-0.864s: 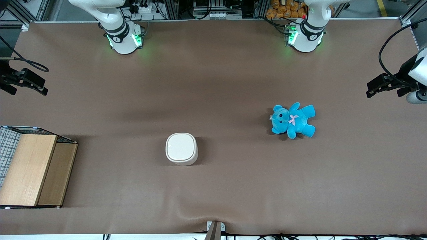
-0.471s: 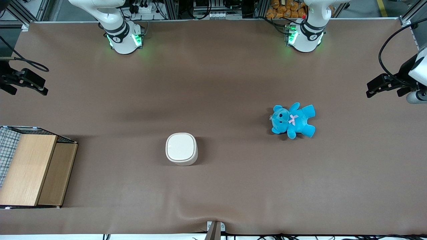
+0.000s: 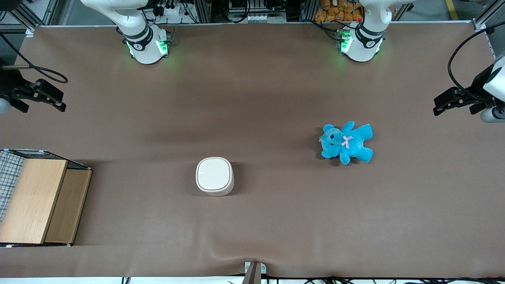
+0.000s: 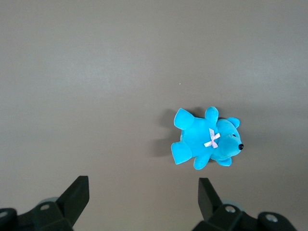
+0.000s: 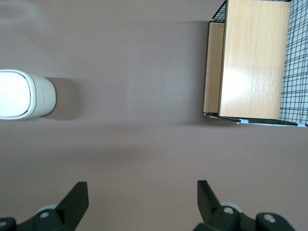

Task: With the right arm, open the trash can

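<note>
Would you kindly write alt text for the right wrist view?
The open pincer hangs above bare brown table, touching nothing. A closed cream trash can and a wooden box in a wire frame stand apart on the table.

Cream-white trash can [image 3: 214, 176], wooden box [image 3: 346, 142], black tool [image 3: 43, 96] over brown table [image 3: 252, 98].

Gripper [image 5: 142, 202] hangs above bare brown surface [image 5: 130, 125], its two black fingers [image 5: 77, 197] spread wide apart with nothing between them. Cream-white trash can [image 5: 24, 94] stands upright with its lid shut flat. Wooden box [image 5: 248, 60] with a wire grid [image 5: 294, 67] along one side sits well apart from the can.
</note>
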{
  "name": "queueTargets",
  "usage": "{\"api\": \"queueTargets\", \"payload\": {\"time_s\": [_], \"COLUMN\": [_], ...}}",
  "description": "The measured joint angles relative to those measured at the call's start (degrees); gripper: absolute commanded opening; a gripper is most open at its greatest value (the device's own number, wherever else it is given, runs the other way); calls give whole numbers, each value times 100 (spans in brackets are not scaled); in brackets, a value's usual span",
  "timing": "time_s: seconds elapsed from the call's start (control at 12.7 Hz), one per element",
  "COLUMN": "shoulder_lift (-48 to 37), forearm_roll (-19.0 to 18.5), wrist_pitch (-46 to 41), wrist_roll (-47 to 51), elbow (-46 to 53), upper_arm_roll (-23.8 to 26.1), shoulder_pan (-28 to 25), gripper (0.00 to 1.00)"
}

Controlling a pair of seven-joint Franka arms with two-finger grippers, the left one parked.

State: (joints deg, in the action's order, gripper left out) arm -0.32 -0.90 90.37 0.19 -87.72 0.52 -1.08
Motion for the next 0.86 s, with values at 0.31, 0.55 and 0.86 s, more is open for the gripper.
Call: {"api": "queueTargets", "payload": {"time_s": [0.31,0.55,0.86], "shoulder_lift": [2,196,670], "forearm_roll": [0,3,6], "wrist_pitch": [-34,-57,55], "wrist_roll": [-92,-221,-950], "elbow": [0,-37,-12], "upper_arm_roll": [0,2,-1], "shoulder_pan": [-20,-51,-70], "gripper": [100,100,100]}}
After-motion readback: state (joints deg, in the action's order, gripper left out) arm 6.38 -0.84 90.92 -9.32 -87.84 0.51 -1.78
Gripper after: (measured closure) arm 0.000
